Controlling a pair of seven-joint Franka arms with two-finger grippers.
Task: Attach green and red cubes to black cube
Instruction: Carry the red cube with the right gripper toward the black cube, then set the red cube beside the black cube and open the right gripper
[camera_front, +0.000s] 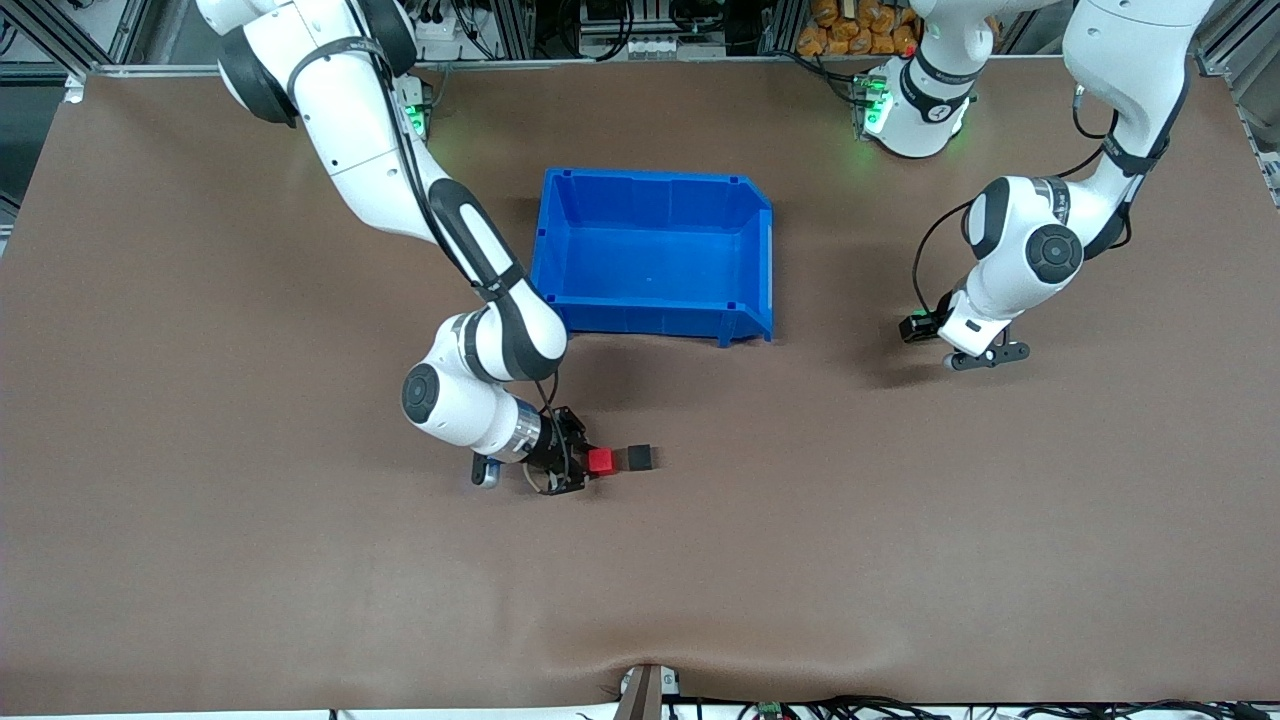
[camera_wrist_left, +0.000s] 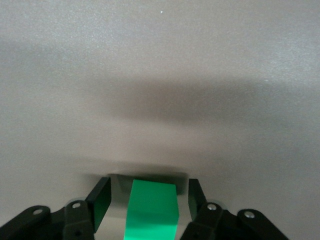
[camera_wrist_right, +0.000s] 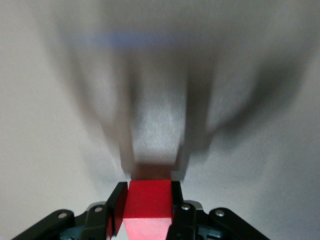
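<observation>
The red cube (camera_front: 600, 461) is clamped between the fingers of the right end effector (camera_front: 577, 463), low over the brown bench (camera_front: 900, 560), just beside the black cube (camera_front: 637, 458), which rests on the bench nearer the front camera than the blue bin (camera_front: 655, 255). The green cube (camera_wrist_left: 152, 209) is seen between the spread fingers of the left end effector (camera_wrist_left: 148, 202), untouched by either, toward the left arm's end of the bench.
</observation>
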